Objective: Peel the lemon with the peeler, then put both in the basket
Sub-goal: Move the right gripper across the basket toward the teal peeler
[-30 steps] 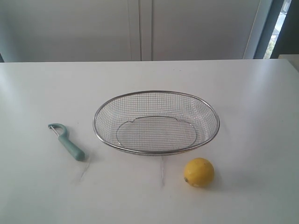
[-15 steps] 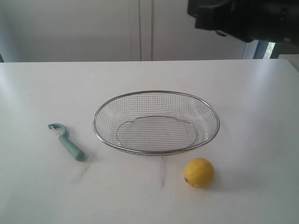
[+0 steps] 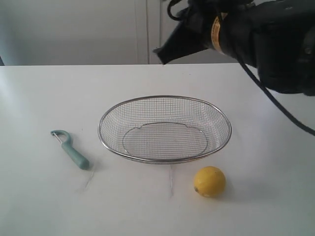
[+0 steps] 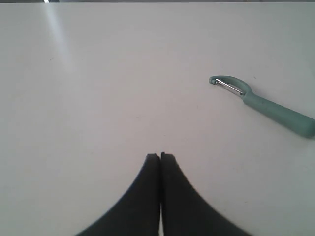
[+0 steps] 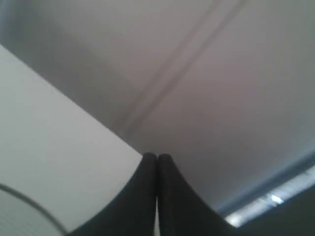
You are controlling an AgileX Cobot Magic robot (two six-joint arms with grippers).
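Here's the white desk (image 3: pixel 44 196), and everything for the job is laid out on it. Dead centre sits the basket (image 3: pixel 164 161), a wide, shallow oval of silver wire mesh with a thick metal rim. The lemon (image 3: pixel 209 181) rests on the desk in front of the basket's right end, close to the rim but not touching it. It's bright yellow, skin all on, with the nub turned toward the near left. Over on the left lies the peeler (image 3: pixel 71 149), flat on the desk beside the basket and apart from it. Its hooked head points away and its teal handle angles toward the near right. So both are outside the basket.

Now the right arm (image 3: pixel 275 44): big, black and blurred, it fills the upper right of the exterior view, high above the far side of the desk. Its tapered end points left and slightly down. An orange-gold band (image 3: pixel 215 33) rings it, and any lettering there is too blurred to read.

In the right wrist view, the right jaws are pressed together with the dark fingertips (image 5: pixel 147 172) meeting, and nothing is between them. Only the desk edge and wall lie beyond.

In the left wrist view, the left jaws are closed too, fingertips (image 4: pixel 150 177) touching and holding nothing. They hover over bare desk, with the peeler (image 4: pixel 266 105) lying off to one side, well apart.
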